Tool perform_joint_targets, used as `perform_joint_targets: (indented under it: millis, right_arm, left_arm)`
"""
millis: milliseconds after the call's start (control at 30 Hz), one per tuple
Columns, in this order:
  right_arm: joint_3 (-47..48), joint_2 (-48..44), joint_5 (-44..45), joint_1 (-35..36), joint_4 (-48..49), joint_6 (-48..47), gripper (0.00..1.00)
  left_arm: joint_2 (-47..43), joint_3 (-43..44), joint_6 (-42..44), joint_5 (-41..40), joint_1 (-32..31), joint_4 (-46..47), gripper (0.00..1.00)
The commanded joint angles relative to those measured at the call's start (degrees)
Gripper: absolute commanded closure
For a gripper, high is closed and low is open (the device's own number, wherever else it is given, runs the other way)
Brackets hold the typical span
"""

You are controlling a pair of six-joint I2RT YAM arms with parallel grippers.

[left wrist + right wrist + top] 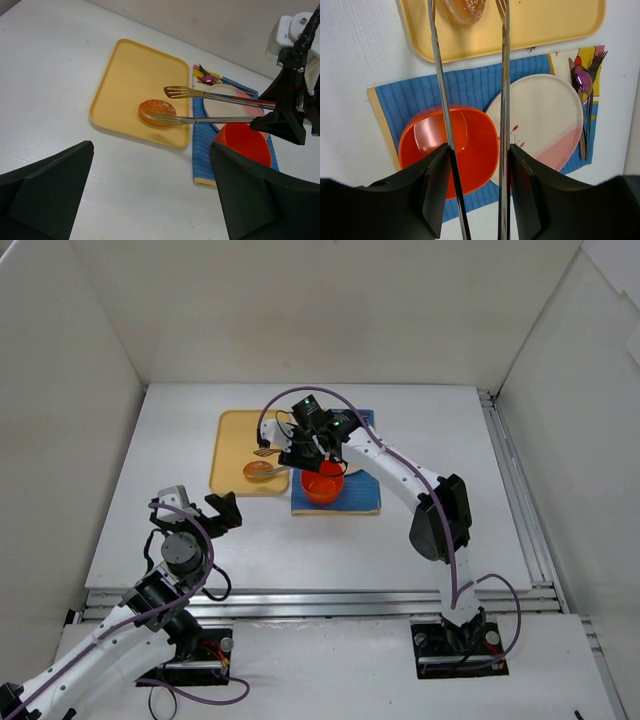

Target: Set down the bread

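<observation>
The bread [259,471] is a small golden-brown bun lying on the yellow tray [235,440]. It also shows in the left wrist view [157,111] and at the top of the right wrist view [465,10]. My right gripper [305,445] [479,150] is shut on a pair of metal tongs [440,75]. The tongs [220,97] stand open, one tip on each side of the bread. I cannot tell if a tip touches it. My left gripper [225,510] [152,150] is open and empty over the bare table near the front left.
An orange-red bowl [322,483] [475,145] and a white-and-pink plate [545,110] sit on a blue mat [360,495] right of the tray. A fork and spoon [587,85] lie on a patterned napkin beyond the plate. White walls enclose the table.
</observation>
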Motion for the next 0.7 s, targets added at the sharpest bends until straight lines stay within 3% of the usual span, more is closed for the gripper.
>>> perform_joint_targets:
  millis: [0,667]
  right_arm:
    - [4.01,-0.13,1.53,-0.36,-0.67,-1.20,0.55]
    - [10.51,5.67,0.39,-0.97,-1.90,-1.29,0.51]
  left_arm:
    - [0.66,1.87,0.50,0.11,0.45,2.73,0.01]
    - [1.45,2.22,0.94,0.37,0.45,2.99,0.01]
